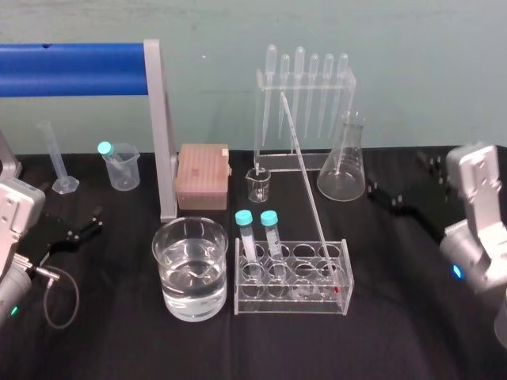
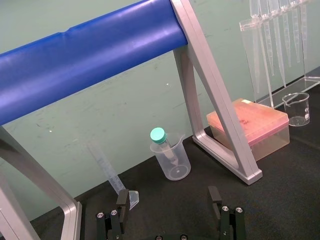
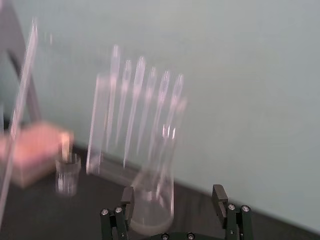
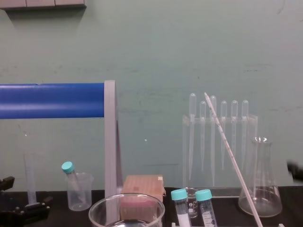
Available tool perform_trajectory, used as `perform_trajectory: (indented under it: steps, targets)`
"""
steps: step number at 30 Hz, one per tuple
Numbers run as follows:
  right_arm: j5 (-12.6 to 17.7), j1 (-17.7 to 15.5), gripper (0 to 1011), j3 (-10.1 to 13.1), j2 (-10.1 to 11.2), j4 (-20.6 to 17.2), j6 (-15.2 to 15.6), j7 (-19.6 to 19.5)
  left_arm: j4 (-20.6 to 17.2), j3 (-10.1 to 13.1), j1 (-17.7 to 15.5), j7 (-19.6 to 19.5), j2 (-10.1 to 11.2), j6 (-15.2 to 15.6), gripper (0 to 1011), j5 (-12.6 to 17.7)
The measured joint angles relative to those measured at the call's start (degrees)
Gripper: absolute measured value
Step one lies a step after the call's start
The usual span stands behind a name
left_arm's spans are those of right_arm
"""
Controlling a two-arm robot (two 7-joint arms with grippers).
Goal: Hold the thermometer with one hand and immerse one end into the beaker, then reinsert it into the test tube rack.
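Frame (image 1: 155,131) with blue bar: stands behind the rack (image 1: 291,279), to its left, on the black table (image 1: 380,340).

Left gripper (image 2: 169,200): well left of the rack, low over the table. Fingers spread, nothing between them.

Right gripper (image 3: 173,196): right of the rack and behind it, facing the flask (image 1: 343,162). Fingers spread, nothing between them.

Pipette stand (image 1: 305,119): directly behind the rack, holding a row of pipettes.

Beaker (image 1: 190,269): just beside the rack's left end, about half full of clear liquid.

Flask: behind the rack's right end, beside the stand.

Tip box (image 1: 203,176): behind the rack to the left, at the foot of the frame.

Thermometer (image 1: 305,178): lower end seated in a hole at the rack's right end, shaft tilted back and left towards the stand. Neither gripper touches it.

Two capped tubes (image 1: 245,233): upright in the rack's left end.
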Motion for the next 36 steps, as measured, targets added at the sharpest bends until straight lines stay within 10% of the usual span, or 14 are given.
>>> perform_trajectory:
  steps: [10, 19, 36]
  targets:
    - [4.21, 0.45, 1003, 4.28, -3.83, -10.12, -3.26, 0.26, 0.00, 0.00, 0.00, 0.00, 0.00, 0.00, 1008, 0.00]
    - [7.79, 1.47, 1003, 3.55, -7.42, -14.69, -4.08, 5.07, 0.00, 0.00, 0.00, 0.00, 0.00, 0.00, 1008, 0.00]
    - [11.17, 5.11, 1003, 1.73, -9.00, -14.34, 13.72, 9.18, 0.00, 0.00, 0.00, 0.00, 0.00, 0.00, 1008, 0.00]
